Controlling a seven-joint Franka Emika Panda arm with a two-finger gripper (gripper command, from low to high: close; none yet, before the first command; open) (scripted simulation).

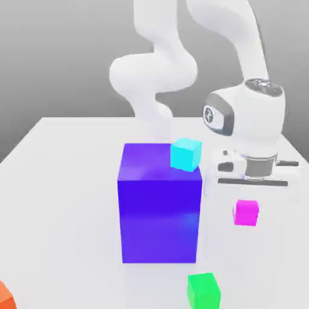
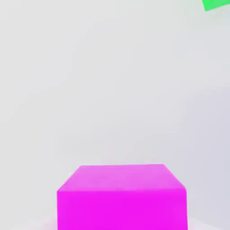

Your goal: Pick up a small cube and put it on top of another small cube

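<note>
The small magenta-pink cube (image 1: 246, 212) sits to the exterior view's right of the big blue-violet block (image 1: 159, 205). My gripper (image 1: 252, 186) hangs directly above this cube, a short way up, under the white wrist. In the hand view the magenta cube (image 2: 121, 197) is seen close up on the pale table. A cyan cube (image 1: 185, 154) shows at the big block's upper right corner; I cannot tell whether it rests on the block or stands behind it. A green cube (image 1: 203, 291) lies on the table nearer the front, with its corner (image 2: 217, 4) in the hand view.
The tall blue-violet block stands close to the exterior view's left of my hand. An orange-red object (image 1: 5, 296) pokes in at the front left corner. The white table (image 1: 60, 199) stretches wide to the left of the block.
</note>
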